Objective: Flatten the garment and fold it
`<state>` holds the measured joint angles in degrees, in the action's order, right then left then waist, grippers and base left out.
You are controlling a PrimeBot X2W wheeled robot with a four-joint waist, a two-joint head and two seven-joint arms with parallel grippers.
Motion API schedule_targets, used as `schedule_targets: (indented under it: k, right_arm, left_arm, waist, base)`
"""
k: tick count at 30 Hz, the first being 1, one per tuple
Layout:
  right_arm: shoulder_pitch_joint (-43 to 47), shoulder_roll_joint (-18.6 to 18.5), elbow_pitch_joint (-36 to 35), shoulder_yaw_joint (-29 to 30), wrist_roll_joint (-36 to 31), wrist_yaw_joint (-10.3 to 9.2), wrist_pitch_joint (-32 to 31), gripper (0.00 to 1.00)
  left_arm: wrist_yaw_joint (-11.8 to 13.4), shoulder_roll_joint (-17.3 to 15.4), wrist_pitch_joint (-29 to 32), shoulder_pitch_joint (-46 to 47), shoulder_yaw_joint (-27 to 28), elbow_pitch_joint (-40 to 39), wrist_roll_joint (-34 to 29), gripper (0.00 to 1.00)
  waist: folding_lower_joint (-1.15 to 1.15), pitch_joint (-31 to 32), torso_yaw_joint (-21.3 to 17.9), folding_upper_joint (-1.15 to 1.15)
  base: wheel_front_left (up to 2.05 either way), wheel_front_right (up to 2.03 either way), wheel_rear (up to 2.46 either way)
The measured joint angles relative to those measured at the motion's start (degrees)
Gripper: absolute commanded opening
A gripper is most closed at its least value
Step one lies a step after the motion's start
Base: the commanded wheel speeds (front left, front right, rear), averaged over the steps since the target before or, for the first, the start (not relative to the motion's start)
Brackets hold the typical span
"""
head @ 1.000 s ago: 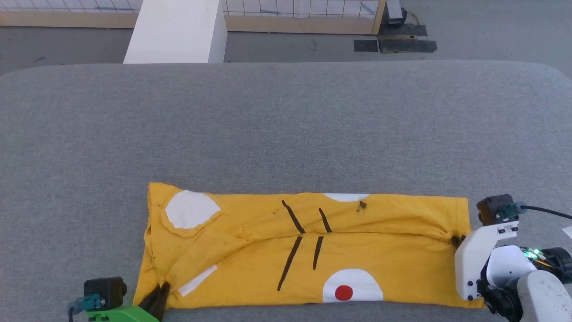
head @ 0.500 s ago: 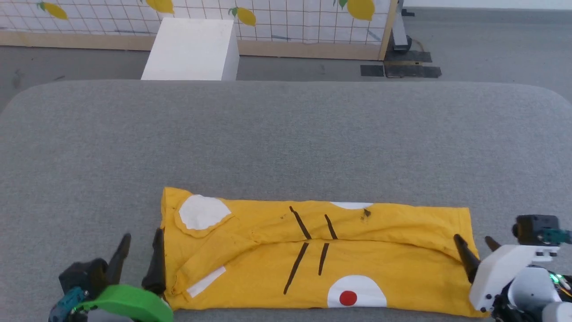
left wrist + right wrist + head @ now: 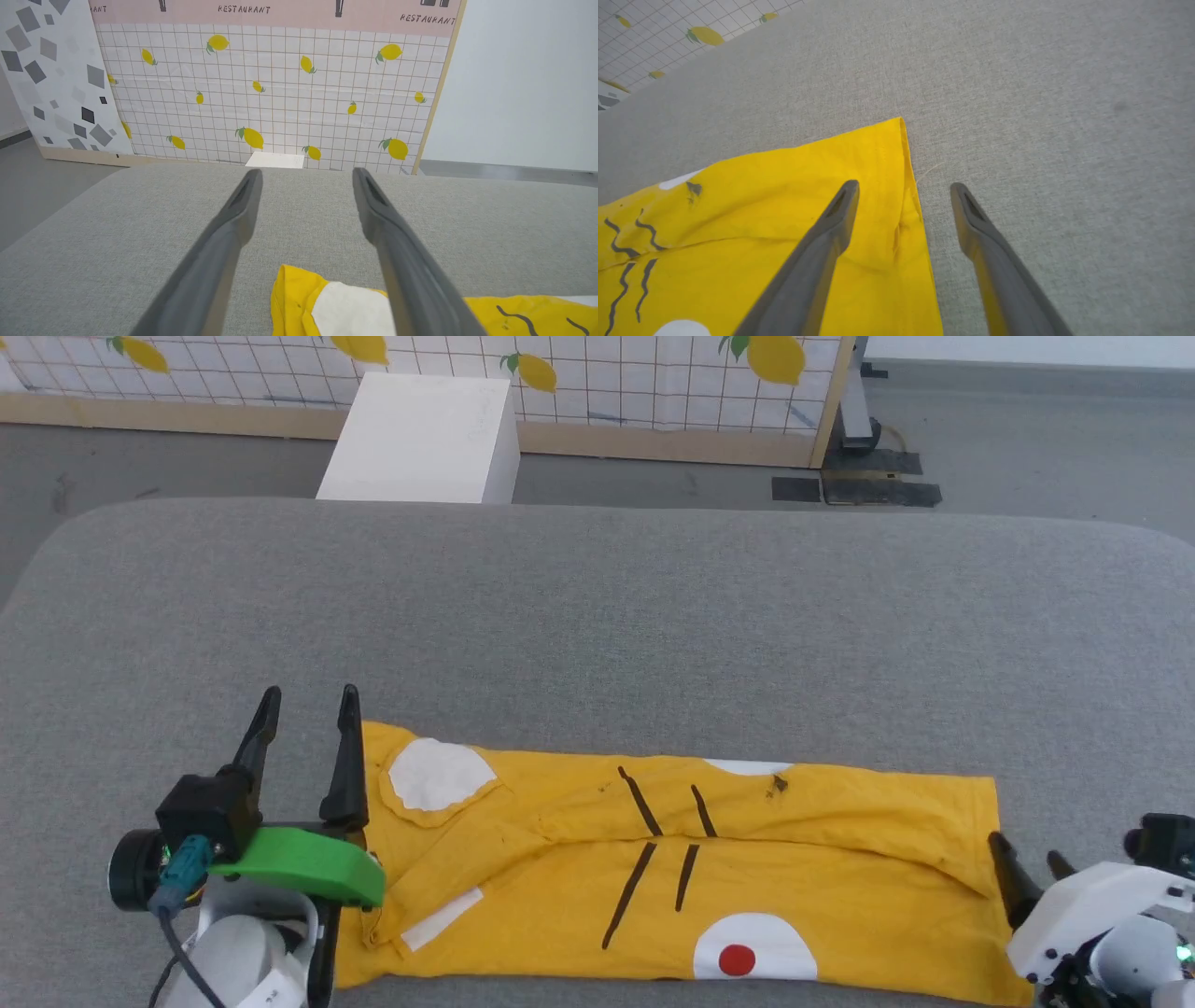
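Observation:
The yellow T-shirt (image 3: 747,868) lies folded into a long band near the front edge of the grey table, its white patches, red dot and black lines facing up. At its left end my left gripper (image 3: 308,705) stands open above the cloth edge, holding nothing; the left wrist view shows the shirt's (image 3: 336,303) corner under my spread fingers (image 3: 243,205). My right gripper (image 3: 1027,859) is open at the shirt's right edge; in the right wrist view its fingers (image 3: 840,205) straddle the hem of the T-shirt (image 3: 878,177).
The grey fabric table (image 3: 597,635) stretches far beyond the shirt. Behind it stand a white block (image 3: 420,439) and a white grid wall with lemon pictures (image 3: 607,373). Dark mats (image 3: 854,490) lie on the floor at the back right.
Both grippers let go of the shirt's ends and opened. The left one lifted and moved forward along the left edge. The head camera tilted up, showing more of the wall.

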<state>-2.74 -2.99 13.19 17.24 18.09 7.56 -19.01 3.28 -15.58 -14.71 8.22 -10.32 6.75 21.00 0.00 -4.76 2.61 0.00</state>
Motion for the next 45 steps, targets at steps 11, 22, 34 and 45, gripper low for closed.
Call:
schedule_targets:
  k: [11,22,34,45]
  right_arm:
    - [-4.5,-1.2,7.7,-3.8,-0.9,-0.01,-16.9,0.34]
    - [-3.0,0.4,3.3,-0.4,-5.7,0.01,-16.7,0.00]
    - [-3.5,-0.3,-1.1,16.0,-24.5,0.01,-11.3,0.00]
    - [-2.7,-1.1,-10.0,7.9,-23.7,0.01,-13.2,0.00]
  left_arm:
    - [-4.0,5.4,0.0,0.7,3.5,3.8,-4.9,1.00]
    - [-5.8,7.0,0.0,0.7,6.0,5.0,-6.3,1.00]
    - [-7.3,8.4,0.0,0.7,7.6,5.2,-8.4,1.00]
    - [-8.3,9.2,0.0,0.1,8.2,5.8,-9.1,1.00]
  waist:
    - [0.00,0.0,-0.8,0.00]
    - [0.00,0.1,-1.1,0.00]
    - [0.00,-0.8,-0.9,0.00]
    - [0.00,0.8,-0.7,0.00]
  base:
    - [0.00,0.00,0.00]
    - [0.00,0.00,0.00]
    - [0.00,0.00,0.00]
    - [0.00,0.00,0.00]
